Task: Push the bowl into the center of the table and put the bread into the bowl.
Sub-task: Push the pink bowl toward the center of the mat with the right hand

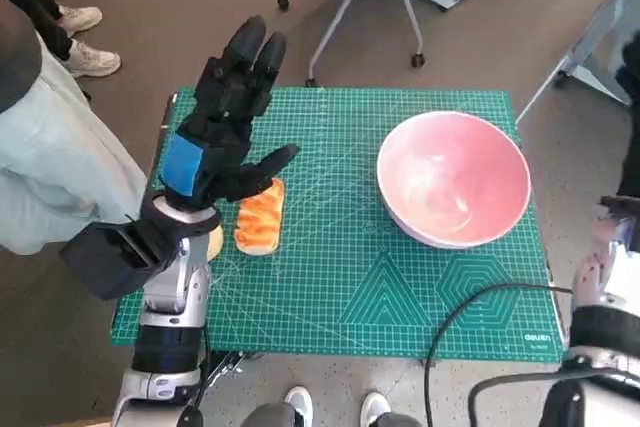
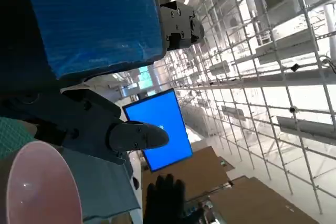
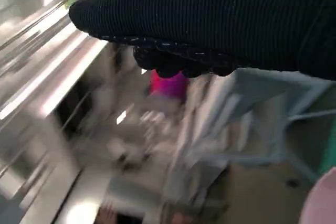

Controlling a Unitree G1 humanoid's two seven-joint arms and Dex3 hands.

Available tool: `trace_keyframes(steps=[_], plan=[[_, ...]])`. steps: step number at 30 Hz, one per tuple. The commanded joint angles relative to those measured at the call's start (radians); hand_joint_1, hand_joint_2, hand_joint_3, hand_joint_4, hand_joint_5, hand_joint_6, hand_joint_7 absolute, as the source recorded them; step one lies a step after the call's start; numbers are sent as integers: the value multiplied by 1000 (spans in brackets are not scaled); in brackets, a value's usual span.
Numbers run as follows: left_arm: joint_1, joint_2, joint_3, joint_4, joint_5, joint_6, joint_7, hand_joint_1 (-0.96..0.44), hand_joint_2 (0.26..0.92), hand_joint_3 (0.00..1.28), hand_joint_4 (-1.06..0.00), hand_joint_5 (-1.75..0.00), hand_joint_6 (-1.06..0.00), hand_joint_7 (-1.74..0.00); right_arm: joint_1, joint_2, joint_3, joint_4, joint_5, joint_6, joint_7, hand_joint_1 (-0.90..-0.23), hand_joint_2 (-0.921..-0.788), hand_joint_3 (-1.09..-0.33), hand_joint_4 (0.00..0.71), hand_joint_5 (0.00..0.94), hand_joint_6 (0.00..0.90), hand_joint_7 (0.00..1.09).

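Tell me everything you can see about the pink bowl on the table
The pink bowl is round, wide and smooth, pale pink inside with a glossy sheen, and looks empty. It sits upright on the right side of the green cutting mat, nearer its far edge. Nothing touches it: the bread and the left hand are off to its left.

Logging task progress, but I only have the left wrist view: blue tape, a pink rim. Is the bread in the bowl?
Observer: No. The head view shows the bread lying on the green mat, apart from the empty bowl.
Operator: Is the left hand holding anything?
Observer: Nothing; the left hand is open above the mat, beside the bread.
Operator: Bowl centred?
Observer: No, it sits on the mat's right side.
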State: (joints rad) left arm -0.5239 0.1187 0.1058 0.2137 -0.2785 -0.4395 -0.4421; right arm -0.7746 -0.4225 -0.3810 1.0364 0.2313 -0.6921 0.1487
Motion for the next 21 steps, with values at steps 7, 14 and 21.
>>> trace_keyframes(steps=[7, 14, 21], plan=[[26, 7, 8, 2, 3, -15, 6, -152, 921, 300, -87, -7, 1, -267, 17, 45, -58, 260, 35, 222, -22, -589, -921, -1021, 51, 3, 80, 247], [24, 9, 12, 6, 7, -17, 11, -149, 921, 301, -92, -9, 1, -267, 16, 90, -37, 273, 12, 267, -37, -606, -921, -991, 101, 20, 117, 238], [28, 12, 15, 5, 8, -20, 14, -150, 921, 300, -94, -8, 1, -267, 5, 137, -51, 272, 31, 289, -1, -626, -921, -949, 91, 7, 129, 229]])
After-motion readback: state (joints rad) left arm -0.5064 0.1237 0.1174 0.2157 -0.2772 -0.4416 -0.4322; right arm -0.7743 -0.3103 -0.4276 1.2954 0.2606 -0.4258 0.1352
